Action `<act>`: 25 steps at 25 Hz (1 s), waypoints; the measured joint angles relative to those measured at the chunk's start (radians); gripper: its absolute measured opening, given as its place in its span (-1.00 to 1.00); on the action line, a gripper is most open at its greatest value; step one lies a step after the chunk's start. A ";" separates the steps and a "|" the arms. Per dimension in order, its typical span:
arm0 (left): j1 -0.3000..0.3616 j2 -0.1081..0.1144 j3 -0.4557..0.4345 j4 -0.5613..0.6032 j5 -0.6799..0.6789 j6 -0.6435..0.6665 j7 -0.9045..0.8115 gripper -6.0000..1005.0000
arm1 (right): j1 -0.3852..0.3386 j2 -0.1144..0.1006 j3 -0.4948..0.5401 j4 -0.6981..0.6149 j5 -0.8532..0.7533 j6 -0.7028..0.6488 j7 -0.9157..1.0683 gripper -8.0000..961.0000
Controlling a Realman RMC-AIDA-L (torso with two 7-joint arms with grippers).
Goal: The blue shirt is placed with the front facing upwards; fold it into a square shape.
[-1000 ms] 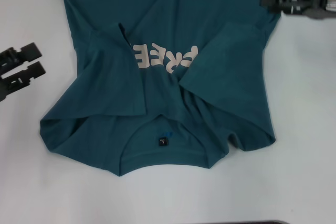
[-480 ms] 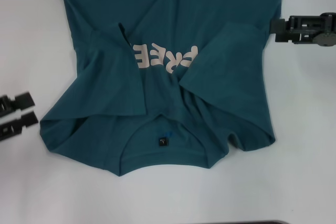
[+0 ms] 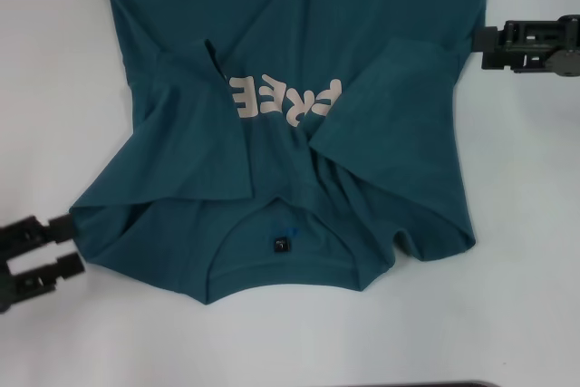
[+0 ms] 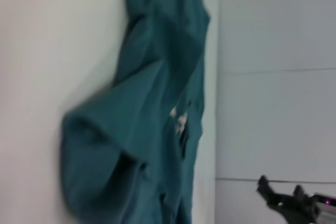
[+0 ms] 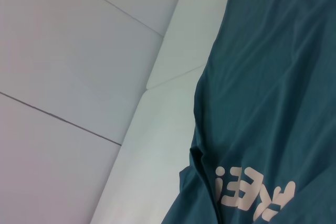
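Dark teal-blue cotton shirt [image 3: 290,124] spread front-up on white table [image 3: 526,224], both sleeves folded inward, partly covering pale "FREE" lettering [image 3: 285,101]; far hem cut off. Left gripper [image 3: 56,249] nearest, fingers parted, at shirt's near-left corner; contact unclear. Right gripper [image 3: 485,45] beside far-right edge, open.

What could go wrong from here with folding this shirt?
The left gripper sits open at the shirt corner where layers bunch; it might pinch only the top layer. The sleeves are folded in unevenly, so the fold could come out lopsided. The right gripper sits off the edge and may miss it.
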 joint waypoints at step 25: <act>-0.016 -0.066 -0.002 0.018 0.102 -0.216 -0.078 0.28 | -0.006 -0.008 0.034 0.000 0.002 0.000 0.019 0.68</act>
